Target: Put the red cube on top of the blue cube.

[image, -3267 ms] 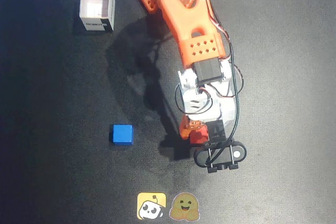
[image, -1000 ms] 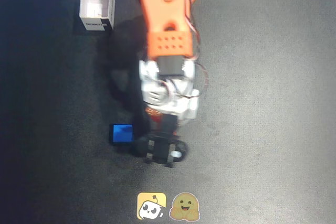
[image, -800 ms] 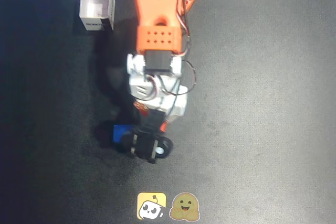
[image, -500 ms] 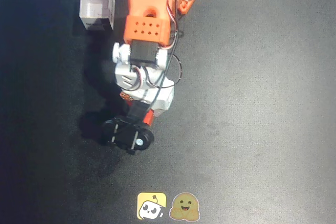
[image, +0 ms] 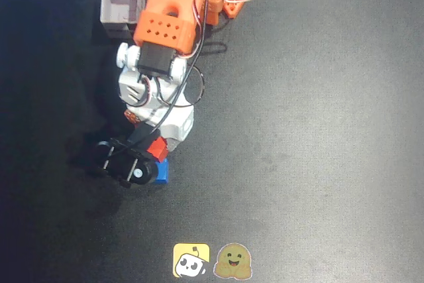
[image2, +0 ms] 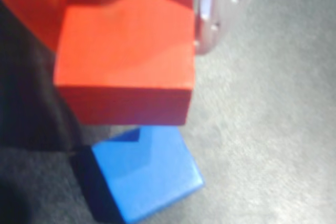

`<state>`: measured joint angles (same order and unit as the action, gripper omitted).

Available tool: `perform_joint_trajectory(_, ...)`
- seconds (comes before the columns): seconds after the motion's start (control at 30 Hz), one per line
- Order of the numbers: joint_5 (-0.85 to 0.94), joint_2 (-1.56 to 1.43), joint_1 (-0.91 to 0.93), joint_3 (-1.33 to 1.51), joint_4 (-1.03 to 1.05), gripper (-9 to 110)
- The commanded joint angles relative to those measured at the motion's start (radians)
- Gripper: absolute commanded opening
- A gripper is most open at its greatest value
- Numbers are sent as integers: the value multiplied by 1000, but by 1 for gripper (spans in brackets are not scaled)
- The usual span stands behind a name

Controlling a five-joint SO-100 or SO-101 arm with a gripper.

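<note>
— What are we seeing from overhead?

— We are watching the orange-and-white arm (image: 162, 44) reaching down the dark table (image: 318, 130) from the top edge. Its gripper (image: 154, 152) is hanging over the lower left of the scene, carrying the red cube (image: 158, 148). Only a sliver of the blue cube (image: 161, 173) is peeking out just below the red one, beside the black camera mount (image: 126, 164).

— And the close view from the wrist?

— There we are looking at the red cube (image2: 126, 51) filling the upper half, pinched between an orange finger (image2: 31, 3) on the left and a pale finger (image2: 210, 19) on the right. The blue cube (image2: 144, 177) is sitting on the grey surface (image2: 273, 119) below it, turned slightly askew to the red one. The red cube is overlapping the blue one's upper edge in this view; we cannot tell whether the two are touching or whether the red is floating just above.

— Anything else on the table?

— We are noting a white open-topped box (image: 121, 6) standing at the upper left in the overhead view, partly hidden by the arm, and two yellow stickers (image: 211, 260) lying side by side at the bottom edge, well apart from the cubes.
</note>
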<state>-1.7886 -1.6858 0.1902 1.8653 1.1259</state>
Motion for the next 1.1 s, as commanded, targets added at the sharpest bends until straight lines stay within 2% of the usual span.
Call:
perform_joint_trajectory(0.0,6,-20,15,3,-26,7)
perform_joint_trajectory(1.07,35,95,-14,32,-241,7)
